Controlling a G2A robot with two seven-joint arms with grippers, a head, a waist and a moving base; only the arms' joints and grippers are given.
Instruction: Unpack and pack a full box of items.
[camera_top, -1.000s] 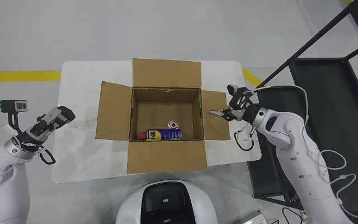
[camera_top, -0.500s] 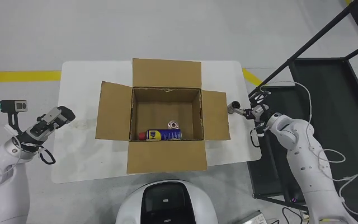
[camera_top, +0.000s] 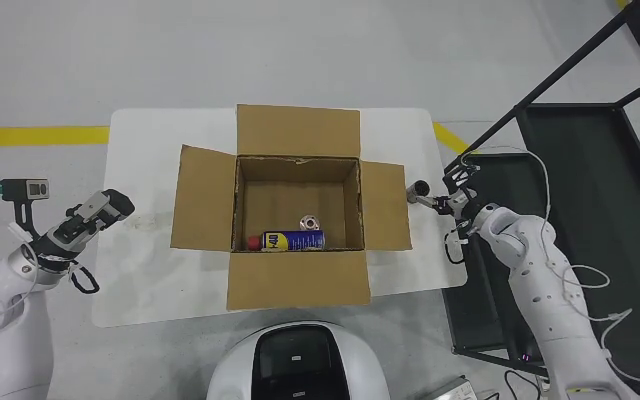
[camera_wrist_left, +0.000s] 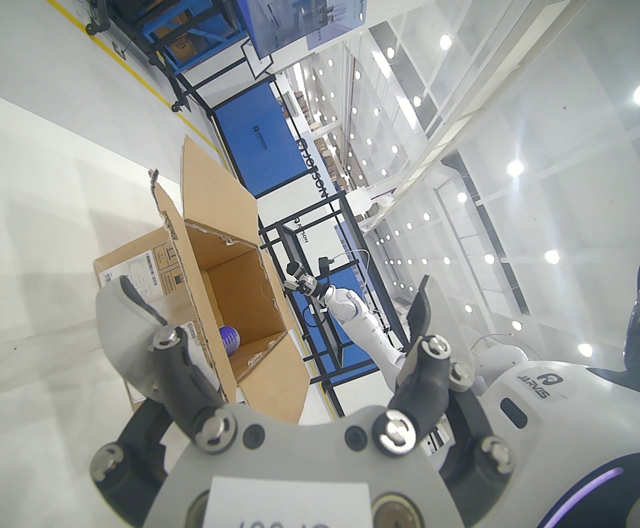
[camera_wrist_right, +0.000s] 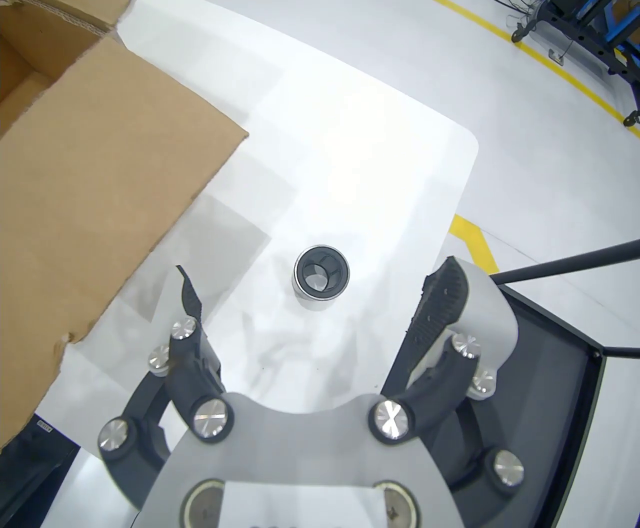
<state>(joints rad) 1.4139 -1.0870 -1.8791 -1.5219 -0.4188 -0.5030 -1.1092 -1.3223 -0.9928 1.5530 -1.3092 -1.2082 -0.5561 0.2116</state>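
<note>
The right gripper (camera_wrist_right: 316, 266) has its fingers spread apart with nothing between them. Just ahead of it a small black-and-silver cylinder (camera_wrist_right: 320, 274) stands on the white table (camera_wrist_right: 350, 150), right of the cardboard box (camera_top: 298, 130) in the top view. The left gripper (camera_wrist_left: 272, 290), also spread and empty, sits by the table's left edge, well apart from the box. A blue spray can (camera_top: 293, 241) and a small round part (camera_top: 309, 222) lie inside the box along its lower wall.

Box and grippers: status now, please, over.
Left gripper, right gripper open, empty. Black cylinder upright on table beside box flap. Spray can inside box. Nothing blocking.
</note>
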